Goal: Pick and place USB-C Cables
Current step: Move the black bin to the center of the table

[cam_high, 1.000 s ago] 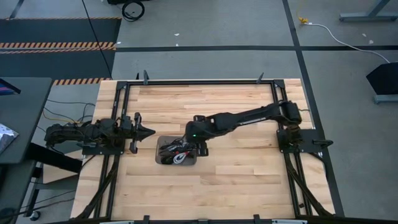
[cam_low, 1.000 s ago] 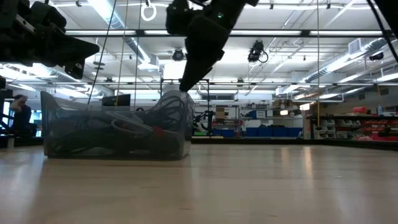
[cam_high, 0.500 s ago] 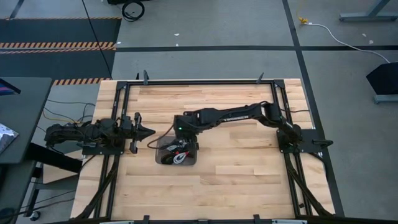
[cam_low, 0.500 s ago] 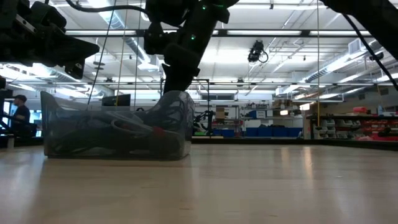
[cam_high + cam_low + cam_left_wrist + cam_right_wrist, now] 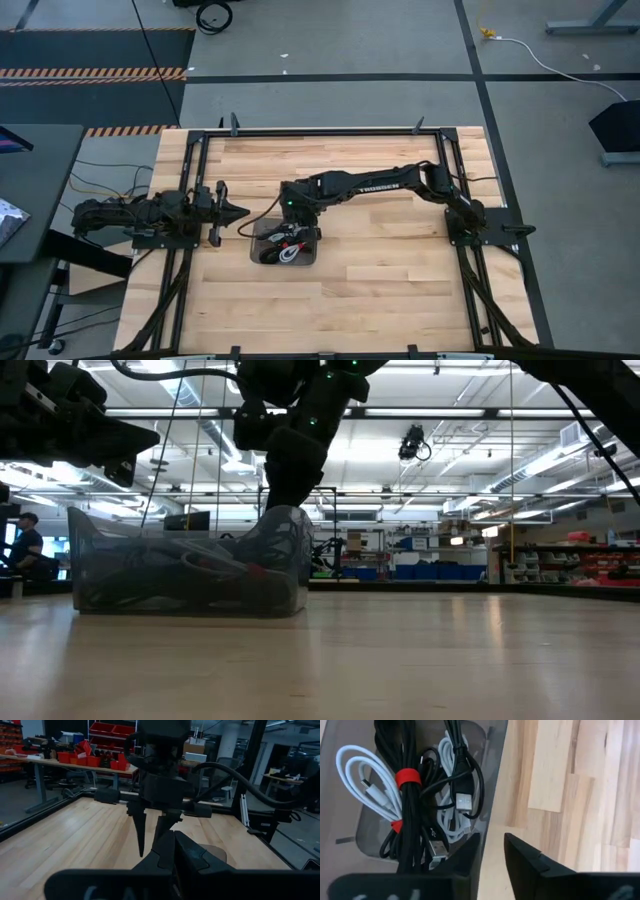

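- Over the last sec the right arm swung from the tray's (image 5: 256, 250) right side to its far edge; the right gripper (image 5: 293, 218) now hangs above the tray's far rim, pointing down. In the last half sec it barely shifted, so the swing looks about over.
- Right fingers (image 5: 522, 855) are apart and straddle the tray wall, one on the tray side and one over bare table (image 5: 400, 280) just outside, per the right wrist view.
- Cables (image 5: 412, 795) are all in the tray, tangled: thick black bundle w/ red tie, white loops beside it, black USB plugs on top. Can't count them separately.
- Low view: gripper (image 5: 285, 485) is just above the tray's (image 5: 190, 575) right end, tips near the rim; the cable heap (image 5: 275, 540) rises to about rim height there.
- Left gripper (image 5: 232, 211) waits at the table's left, near the tray's left side; its fingers (image 5: 195, 862) look closed together.
- Meaning: no pick yet. Looks like the approach step is done and the grasp comes next.
- Judgement: the gripper is placed to close on the tray wall, one finger inside and one outside, and need not shift inward over the pile.
- Risk: cables interlock, so lifting one may drag its neighbours or tip the light tray.
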`<state>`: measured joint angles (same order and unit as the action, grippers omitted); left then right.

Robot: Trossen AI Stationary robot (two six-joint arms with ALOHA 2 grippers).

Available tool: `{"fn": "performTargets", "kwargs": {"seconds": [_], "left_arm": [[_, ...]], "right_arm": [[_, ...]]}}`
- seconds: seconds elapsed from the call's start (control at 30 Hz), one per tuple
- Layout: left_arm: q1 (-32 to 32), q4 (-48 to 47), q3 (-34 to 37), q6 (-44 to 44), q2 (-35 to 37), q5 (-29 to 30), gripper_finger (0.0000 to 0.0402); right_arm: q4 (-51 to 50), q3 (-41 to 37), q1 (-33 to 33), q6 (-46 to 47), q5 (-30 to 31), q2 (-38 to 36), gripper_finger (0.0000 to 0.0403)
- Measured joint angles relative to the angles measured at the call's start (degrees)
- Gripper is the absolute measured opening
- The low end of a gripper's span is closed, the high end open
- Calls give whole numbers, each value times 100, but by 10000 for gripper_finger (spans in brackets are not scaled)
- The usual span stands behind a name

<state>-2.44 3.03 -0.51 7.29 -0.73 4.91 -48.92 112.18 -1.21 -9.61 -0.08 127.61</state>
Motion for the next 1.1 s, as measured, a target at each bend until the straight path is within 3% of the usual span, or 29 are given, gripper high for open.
{"fn": "performTargets", "kwargs": {"seconds": [0.27,0.63,1.1], "left_arm": [[0,0,0,2,0,-1,9],[0,-4,0,2,0,-2,9],[0,-17,0,117,0,-7,9]], "right_arm": [[-173,0,-2,-61,-190,-4,10],[-716,2,0,-48,-78,-51,3],[-1923,-20,-226,248,674,-20,0]]}}
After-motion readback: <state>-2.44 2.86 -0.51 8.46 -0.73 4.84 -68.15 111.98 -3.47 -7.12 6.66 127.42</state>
